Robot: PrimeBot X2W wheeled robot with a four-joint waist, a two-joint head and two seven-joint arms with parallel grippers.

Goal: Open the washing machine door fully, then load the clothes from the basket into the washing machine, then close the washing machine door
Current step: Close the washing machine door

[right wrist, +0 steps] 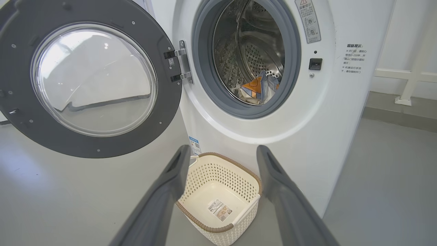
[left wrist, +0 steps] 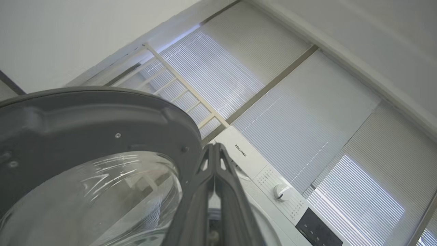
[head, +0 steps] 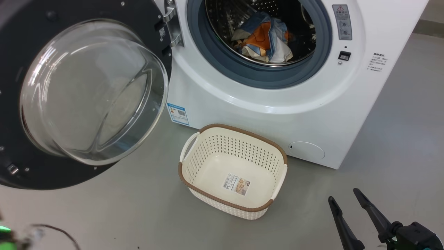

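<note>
The washing machine door (head: 93,93) stands swung wide open at the left, black rim around its clear glass bowl. In the steel drum of the washing machine (head: 242,107) lie the clothes (head: 265,40), a blue, orange and cream bundle. The basket (head: 229,149) sits empty on the floor before the machine, with only its label inside. My right gripper (head: 344,197) hangs open and empty at the lower right, short of the basket (right wrist: 222,174); the right wrist view looks between its fingers (right wrist: 177,164) at the door (right wrist: 92,78) and clothes (right wrist: 257,90). My left gripper (left wrist: 214,147) is shut on nothing, pointing up beside the door's rim (left wrist: 85,123).
Grey floor surrounds the machine. A round white flap (head: 307,150) sits low on its front, a blue sticker (head: 178,113) near the hinge side. A dark cable (head: 52,229) lies at the lower left. A white rack leg (right wrist: 406,82) stands right of the machine.
</note>
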